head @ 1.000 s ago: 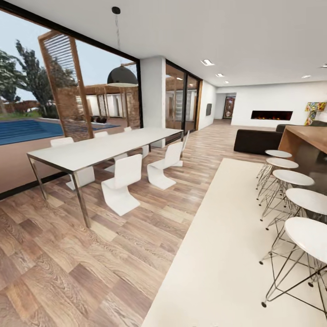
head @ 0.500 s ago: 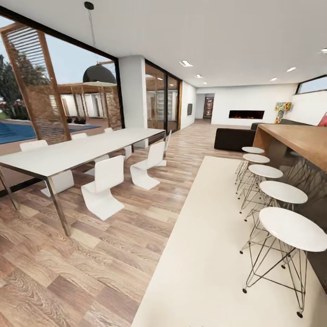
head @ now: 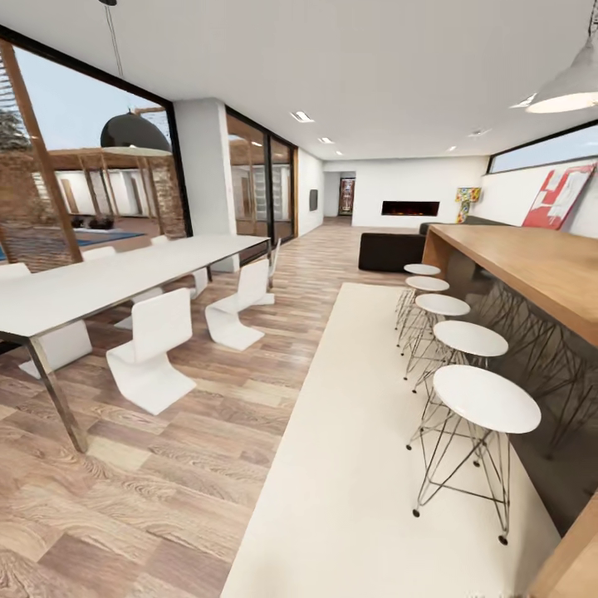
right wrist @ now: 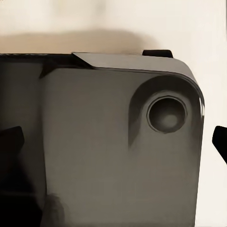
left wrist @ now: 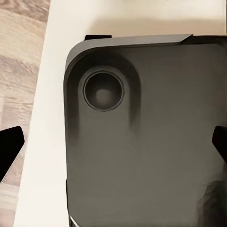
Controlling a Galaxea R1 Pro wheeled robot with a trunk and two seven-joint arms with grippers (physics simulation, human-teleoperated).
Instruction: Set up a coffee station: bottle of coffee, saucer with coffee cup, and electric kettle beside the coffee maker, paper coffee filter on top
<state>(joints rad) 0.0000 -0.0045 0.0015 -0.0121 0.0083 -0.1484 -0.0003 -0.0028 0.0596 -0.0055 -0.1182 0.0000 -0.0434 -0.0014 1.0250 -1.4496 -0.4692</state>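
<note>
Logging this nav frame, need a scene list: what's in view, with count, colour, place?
dining table: 1, white top, metal legs, left
dining chairs: at least 5, white, around the table
pendant lamps: 2, one black, above the table, one white, above the bar
bar stools: 5, white seats, wire legs, in a row along the bar
bar counter: 1, wood, right
rug: 1, cream, on the wood floor beside the stools
sofa: 1, dark, far end of room
fireplace: 1, lit, in the far white wall
painting: 1, red and white, right wall
robot base: dark, under both wrist cameras
left fingers: black, tips at frame edges, spread apart
right fingers: black, likewise
</note>
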